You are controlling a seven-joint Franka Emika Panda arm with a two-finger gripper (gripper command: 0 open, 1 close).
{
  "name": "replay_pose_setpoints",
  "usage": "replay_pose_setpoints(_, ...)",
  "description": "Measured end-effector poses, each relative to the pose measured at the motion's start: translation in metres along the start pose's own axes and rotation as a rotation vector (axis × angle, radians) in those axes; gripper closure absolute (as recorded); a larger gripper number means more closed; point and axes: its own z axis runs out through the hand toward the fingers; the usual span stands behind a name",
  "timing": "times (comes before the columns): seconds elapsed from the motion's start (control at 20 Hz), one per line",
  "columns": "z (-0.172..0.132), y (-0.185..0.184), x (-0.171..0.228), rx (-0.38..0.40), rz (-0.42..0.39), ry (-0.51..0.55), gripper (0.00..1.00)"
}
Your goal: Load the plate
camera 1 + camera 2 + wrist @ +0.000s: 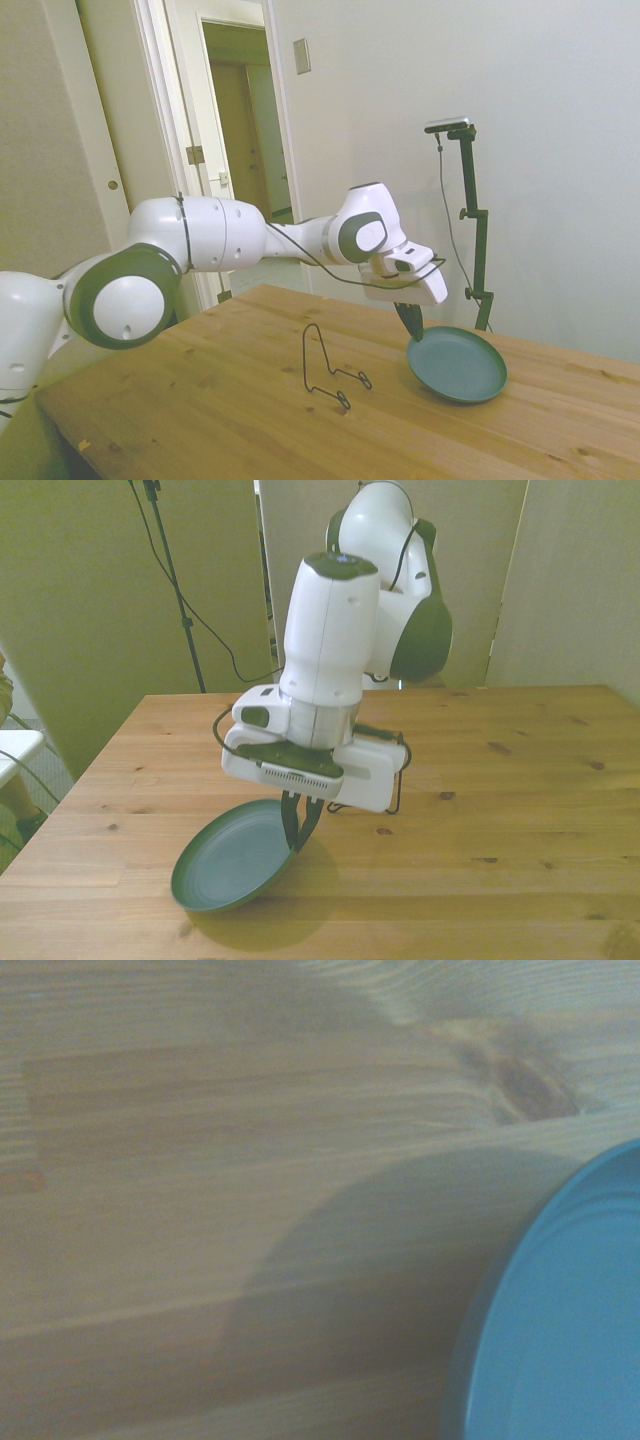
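Plate [235, 858] comes first, nearest the table's near edge in the front view: teal, round, pinched at its rim between my 2 fingers, and tilted so that the gripped side is raised while the opposite side hangs low, close over the wooden table [520, 810]; whether that low edge touches the wood I cannot tell. My gripper [298, 830] is clamped on the rim at the front view's right of the plate, fingers pointing down. The wrist view shows only a slice of the plate's rim [560, 1320] with its shadow on the planks beside it, which suggests it is lifted clear at that side. Farther along the table in the side view stands the thin black wire stand [330, 372], upright, well apart from the plate [455, 363] and from my gripper [410, 322], with nothing in it. I judge the step in hand to be the carry: the plate is picked up and the loading is not yet done. The next move, as I see it, calls for bringing the plate across to the stand, turning it edge-on, and lowering it between the wires without knocking the light frame over.
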Motion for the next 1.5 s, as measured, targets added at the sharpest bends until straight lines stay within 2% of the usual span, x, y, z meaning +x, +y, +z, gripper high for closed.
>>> replay_pose_setpoints(0.4, -0.097, 0.060, -0.027, 0.153, -0.060, -0.103, 1.00)
replay_pose_setpoints(0.7, -0.147, 0.117, -0.050, 0.289, -0.148, -0.224, 1.00)
replay_pose_setpoints(1.15, -0.166, 0.156, -0.053, 0.383, -0.220, -0.365, 1.00)
replay_pose_setpoints(1.5, -0.170, 0.159, -0.052, 0.393, -0.220, -0.360, 1.00)
